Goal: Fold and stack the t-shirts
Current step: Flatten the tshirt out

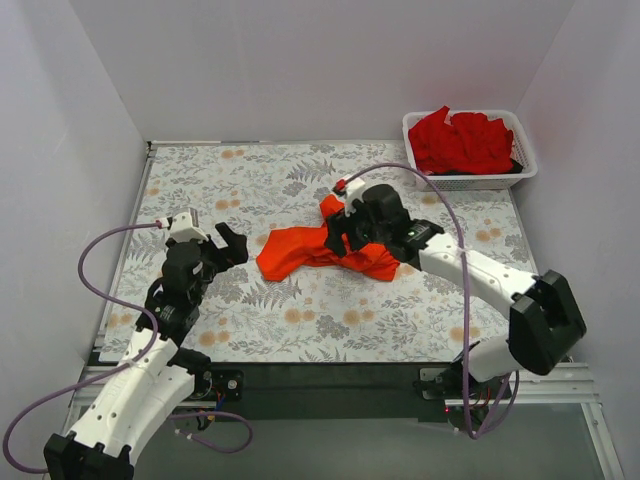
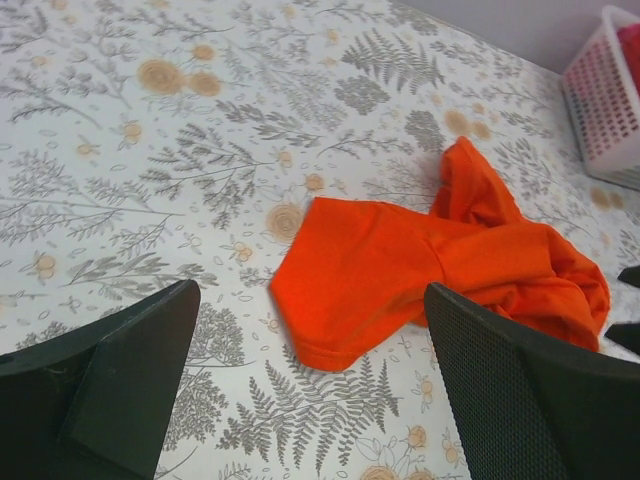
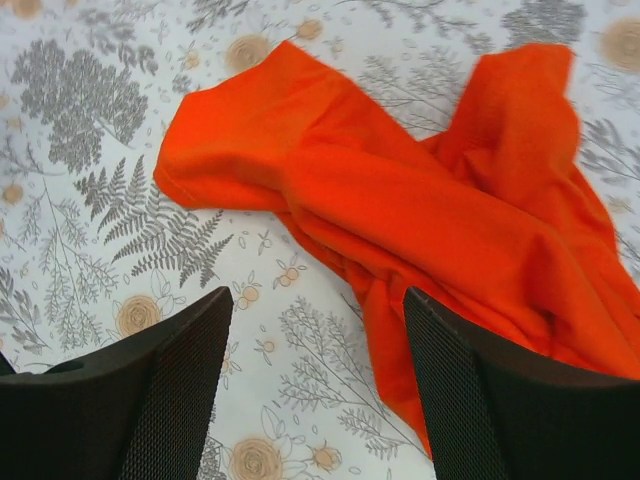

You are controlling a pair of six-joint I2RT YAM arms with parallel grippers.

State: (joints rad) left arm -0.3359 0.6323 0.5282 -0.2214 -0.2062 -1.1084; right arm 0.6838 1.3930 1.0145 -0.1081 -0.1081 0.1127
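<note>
The left gripper has its fingers spread wide and holds nothing. The right gripper is spread wide too, with nothing in it. The orange-red t-shirt lies in a crumpled heap near the middle of the worktop. Its left end sits just in front of the left fingers, not touching. The right fingers hang over its bunched right part. I think the job is only at its start: this shirt must be pulled flat before folding. Next, each gripper should pinch one edge and pull apart gently. The deeper red t-shirts sit in the white basket at the far right corner.
</note>
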